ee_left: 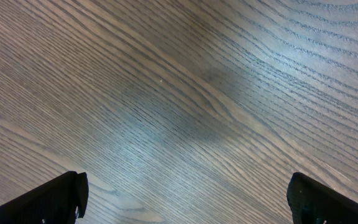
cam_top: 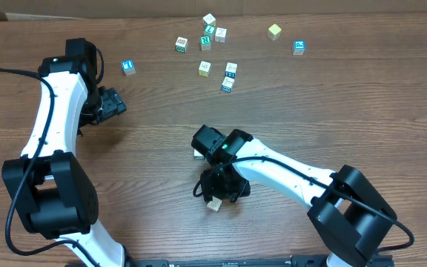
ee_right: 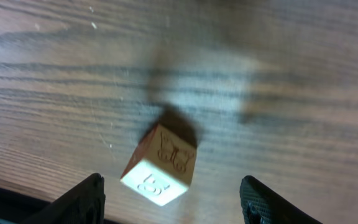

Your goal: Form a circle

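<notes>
Pale cube (ee_right: 159,165), faint brown print, sat askew on the desk (cam_top: 347,111) close to near edge, free between the spread right tool (ee_right: 171,183). Left tool (ee_left: 185,186) spread, far left; bare wood between.

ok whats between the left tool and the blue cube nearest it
Nothing but bare table. In the overhead view the stretch from the left tool to the blue cube is plain wood, and the left wrist view shows wood only.

matt grained wood table (ee_left: 179,93), smooth wooden cube (ee_right: 160,165), glossy plastic right arm (cam_top: 288,173)
</notes>
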Action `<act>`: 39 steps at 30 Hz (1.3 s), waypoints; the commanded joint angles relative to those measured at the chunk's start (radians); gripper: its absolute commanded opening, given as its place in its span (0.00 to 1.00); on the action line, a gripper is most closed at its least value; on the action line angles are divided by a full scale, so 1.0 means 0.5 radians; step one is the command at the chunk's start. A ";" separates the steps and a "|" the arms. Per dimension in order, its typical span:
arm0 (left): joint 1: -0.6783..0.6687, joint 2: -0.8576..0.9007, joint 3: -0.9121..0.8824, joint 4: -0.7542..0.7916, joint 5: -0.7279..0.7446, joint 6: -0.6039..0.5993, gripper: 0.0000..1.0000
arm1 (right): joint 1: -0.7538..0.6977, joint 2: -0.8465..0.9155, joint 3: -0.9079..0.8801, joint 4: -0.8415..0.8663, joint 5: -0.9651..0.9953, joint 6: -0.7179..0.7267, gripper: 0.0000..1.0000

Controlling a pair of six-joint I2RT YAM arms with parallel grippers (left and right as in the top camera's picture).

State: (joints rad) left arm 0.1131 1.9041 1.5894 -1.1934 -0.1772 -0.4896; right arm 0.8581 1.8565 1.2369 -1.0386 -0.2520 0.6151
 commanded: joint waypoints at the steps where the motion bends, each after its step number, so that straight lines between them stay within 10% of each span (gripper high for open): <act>1: -0.005 -0.035 0.032 -0.005 -0.027 0.036 1.00 | 0.069 0.008 -0.014 -0.023 -0.044 0.251 0.68; 39: -0.005 -0.035 0.032 -0.005 -0.027 0.037 0.99 | 0.099 0.008 -0.142 0.236 -0.017 0.985 0.45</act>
State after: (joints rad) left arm 0.1131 1.9041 1.5894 -1.1934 -0.1772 -0.4896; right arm 0.9096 1.8568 1.1694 -0.9241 -0.2493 1.0958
